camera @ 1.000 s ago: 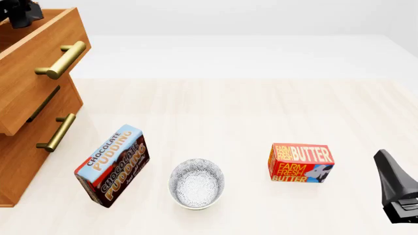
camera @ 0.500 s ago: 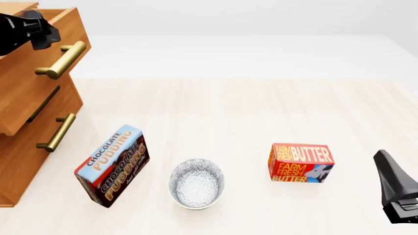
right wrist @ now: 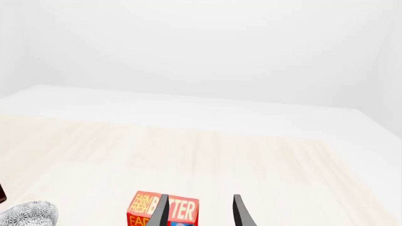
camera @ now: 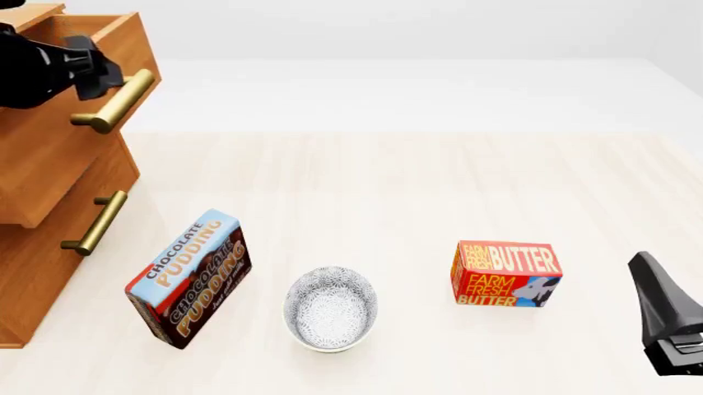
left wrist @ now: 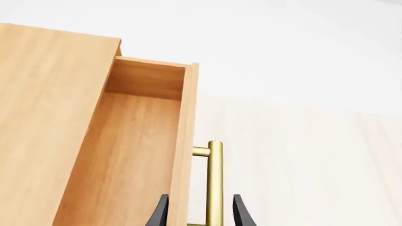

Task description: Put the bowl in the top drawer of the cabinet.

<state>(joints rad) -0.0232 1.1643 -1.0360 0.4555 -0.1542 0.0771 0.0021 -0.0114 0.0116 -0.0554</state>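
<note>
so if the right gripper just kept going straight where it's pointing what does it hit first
Probably the butter box: in the right wrist view it sits just ahead of the right gripper, overlapping one finger's line. Depth is unclear, so it might only clip the box's edge.

"CHOCOLATE PUDDING" on pudding box [camera: 189, 278]; "FARM FRESH BUTTER" on butter box [camera: 505, 274].

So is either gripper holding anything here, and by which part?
The left gripper has its fingers on either side of the top drawer's brass handle; actual contact can't be confirmed. The right gripper is open and holds nothing.
</note>
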